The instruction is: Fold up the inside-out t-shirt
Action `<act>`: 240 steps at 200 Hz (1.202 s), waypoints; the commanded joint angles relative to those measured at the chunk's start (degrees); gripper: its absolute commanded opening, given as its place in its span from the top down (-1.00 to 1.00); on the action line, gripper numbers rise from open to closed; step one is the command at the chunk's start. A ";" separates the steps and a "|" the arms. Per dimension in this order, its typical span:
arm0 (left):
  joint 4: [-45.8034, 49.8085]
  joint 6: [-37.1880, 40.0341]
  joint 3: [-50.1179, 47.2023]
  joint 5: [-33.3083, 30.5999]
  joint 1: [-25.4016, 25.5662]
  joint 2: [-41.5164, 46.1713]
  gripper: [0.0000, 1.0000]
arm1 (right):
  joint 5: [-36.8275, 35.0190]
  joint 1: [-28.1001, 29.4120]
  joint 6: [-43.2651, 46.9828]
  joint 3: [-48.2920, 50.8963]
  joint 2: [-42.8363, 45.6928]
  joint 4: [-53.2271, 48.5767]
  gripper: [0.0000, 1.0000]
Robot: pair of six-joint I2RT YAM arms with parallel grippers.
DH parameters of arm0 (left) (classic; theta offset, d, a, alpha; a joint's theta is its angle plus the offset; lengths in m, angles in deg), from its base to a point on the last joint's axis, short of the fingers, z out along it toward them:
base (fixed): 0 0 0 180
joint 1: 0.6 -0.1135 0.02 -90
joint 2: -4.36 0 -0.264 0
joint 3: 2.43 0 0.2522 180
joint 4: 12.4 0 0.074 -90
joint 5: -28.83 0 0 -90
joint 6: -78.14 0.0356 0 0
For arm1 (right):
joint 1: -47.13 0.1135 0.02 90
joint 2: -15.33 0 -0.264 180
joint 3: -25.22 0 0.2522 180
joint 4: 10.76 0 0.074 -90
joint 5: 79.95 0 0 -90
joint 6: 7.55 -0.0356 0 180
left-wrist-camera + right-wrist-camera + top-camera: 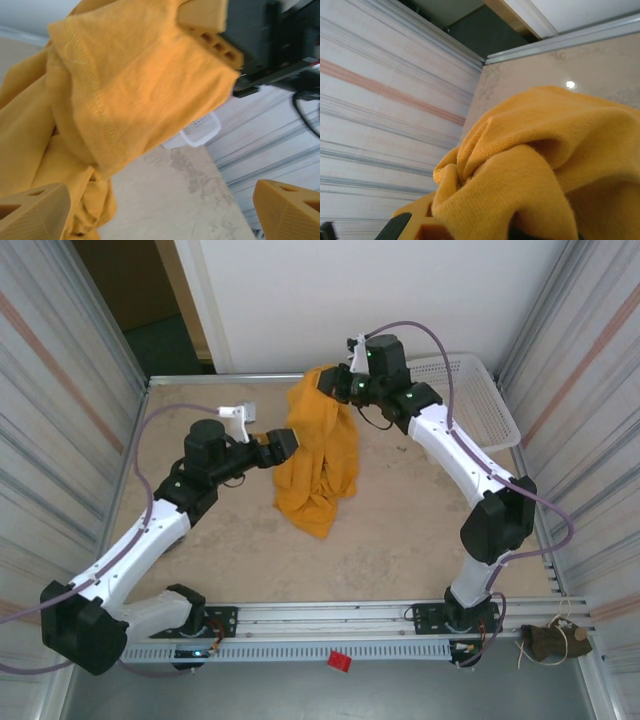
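The counter is seen bare around the cloth, with nothing laid out flat on it. The inside-out t-shirt is hung as a bunched column from the right tool. Its upper part is gathered at that tool and its lower end is draped in a heap on the counter below and toward the near side of it. A white basket is seen just behind the right tool, apart from the cloth.

The right tool is closed on a thick wad of the shirt's fabric, which is seen piled over its fingers in the right wrist view. The left tool is held with its jaws spread wide and nothing between them, just beside the hanging shirt at mid-height. A hemmed, stitched edge, seemingly a sleeve, is seen directly ahead of it, untouched.

No fold can be made out and no printed lettering is shown. The task is judged to be at an early stage: the shirt is yet to be caught at a second point, spread flat and folded.
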State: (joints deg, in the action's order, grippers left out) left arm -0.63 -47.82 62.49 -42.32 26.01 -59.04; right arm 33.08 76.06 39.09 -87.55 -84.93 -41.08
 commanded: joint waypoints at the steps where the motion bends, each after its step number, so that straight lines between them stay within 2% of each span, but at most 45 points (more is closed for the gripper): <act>1: -6.01 1.19 -3.22 -4.26 -0.42 -0.72 -0.93 | -0.42 0.43 -2.41 2.31 3.55 6.74 1.00; 57: -14.34 -2.16 -0.89 -2.46 -0.42 -9.99 -0.97 | 0.00 0.49 -3.05 4.82 5.42 7.59 1.00; 81: -19.12 -4.80 0.33 -1.81 -0.25 -14.40 -0.86 | 0.12 0.51 -3.35 6.20 6.37 7.92 1.00; 100: -24.56 -7.09 1.16 0.05 0.19 -17.56 -0.42 | 0.09 0.52 -3.62 7.36 6.48 8.20 1.00; 107: -25.83 -7.49 1.93 0.79 0.51 -18.67 -0.12 | 0.24 0.43 -3.67 7.71 6.29 8.27 1.00; 111: -26.29 -7.58 2.40 1.10 0.69 -19.12 0.10 | 0.38 0.38 -3.77 7.89 6.15 8.37 1.00; 117: -26.73 -7.67 3.06 1.42 0.87 -19.67 0.54 | 0.80 0.21 -3.68 8.15 5.91 8.74 0.97; 121: -26.68 -7.69 3.51 1.53 0.99 -19.89 0.81 | 1.62 -0.06 -3.63 8.45 5.67 9.40 0.81; 124: -26.44 -7.70 3.85 1.53 0.94 -20.00 1.00 | 2.18 -0.40 -3.58 8.73 5.54 9.99 0.55; 130: -24.87 -7.77 4.58 0.97 0.83 -19.81 1.00 | 2.48 -1.53 -3.84 9.18 5.24 10.24 0.11; 136: -22.87 -7.56 5.18 0.53 0.61 -19.11 1.00 | 1.98 -3.21 -4.49 9.81 5.15 10.10 -0.18; 145: -18.59 -6.97 5.76 -1.68 0.09 -17.37 1.00 | 0.55 -6.38 -4.70 11.49 5.27 10.42 -0.47; 152: -14.62 -6.60 6.05 -3.40 -0.57 -15.60 1.00 | -0.56 -8.92 -5.25 12.63 5.07 10.23 -0.59; 171: -5.03 -5.70 5.83 -5.24 -3.61 -10.10 1.00 | 0.61 -14.02 -3.80 11.72 1.16 7.51 -0.62; 196: 5.72 -4.09 4.26 -5.79 -9.31 -3.77 1.00 | -0.93 -16.18 0.52 7.24 -7.07 0.52 -0.60; 240: 12.06 -4.30 -1.04 -3.21 -20.80 2.16 1.00 | -4.53 -19.70 2.40 5.72 -14.46 -3.38 -0.56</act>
State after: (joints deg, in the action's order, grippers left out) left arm 4.06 -53.42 64.09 -46.21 9.05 -58.56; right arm 31.00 57.87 38.37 -79.85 -97.39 -39.57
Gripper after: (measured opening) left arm 0.048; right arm 0.781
